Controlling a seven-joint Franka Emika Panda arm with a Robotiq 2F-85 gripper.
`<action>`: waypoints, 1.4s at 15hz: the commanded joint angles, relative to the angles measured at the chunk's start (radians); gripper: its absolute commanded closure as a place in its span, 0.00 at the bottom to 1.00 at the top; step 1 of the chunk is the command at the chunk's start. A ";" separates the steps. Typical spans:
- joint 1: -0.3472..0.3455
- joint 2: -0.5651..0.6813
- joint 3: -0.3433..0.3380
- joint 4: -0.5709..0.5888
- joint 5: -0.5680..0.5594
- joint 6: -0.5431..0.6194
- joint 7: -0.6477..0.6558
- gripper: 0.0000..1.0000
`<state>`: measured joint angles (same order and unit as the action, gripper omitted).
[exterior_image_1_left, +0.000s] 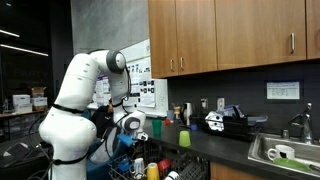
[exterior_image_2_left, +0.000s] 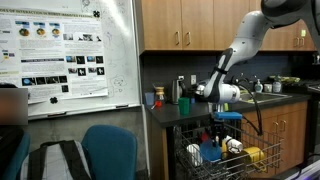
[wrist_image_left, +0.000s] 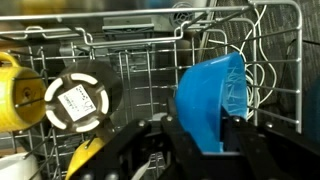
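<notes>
My gripper (wrist_image_left: 200, 135) is shut on a blue plastic bowl (wrist_image_left: 210, 95), which stands on edge between the two black fingers. It is down inside a wire dish rack (wrist_image_left: 130, 50). The gripper (exterior_image_2_left: 222, 108) shows in an exterior view with the blue bowl (exterior_image_2_left: 229, 117) down inside the rack (exterior_image_2_left: 200, 135). It also shows in an exterior view (exterior_image_1_left: 133, 133), low in front of the counter. In the wrist view a yellow cup (wrist_image_left: 12, 92) and an upturned dark cup (wrist_image_left: 78, 98) lie in the rack to the left. A yellow item (wrist_image_left: 85, 155) lies below them.
The rack holds several dishes, yellow and white among them (exterior_image_2_left: 240, 150). A dark counter (exterior_image_1_left: 215, 148) carries a green cup (exterior_image_1_left: 184, 138) and a sink (exterior_image_1_left: 285, 155). Wooden cabinets (exterior_image_2_left: 180, 25) hang above. A blue chair (exterior_image_2_left: 108, 150) and a whiteboard (exterior_image_2_left: 65, 50) stand beside the rack.
</notes>
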<state>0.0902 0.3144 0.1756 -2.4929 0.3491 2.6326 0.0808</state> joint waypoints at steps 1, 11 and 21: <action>-0.057 -0.001 0.041 -0.001 0.100 -0.017 -0.091 0.88; -0.149 -0.034 0.048 -0.030 0.292 -0.016 -0.265 0.88; -0.181 -0.061 0.043 -0.032 0.581 -0.061 -0.566 0.88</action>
<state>-0.0714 0.3031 0.2145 -2.5014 0.8538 2.6116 -0.3934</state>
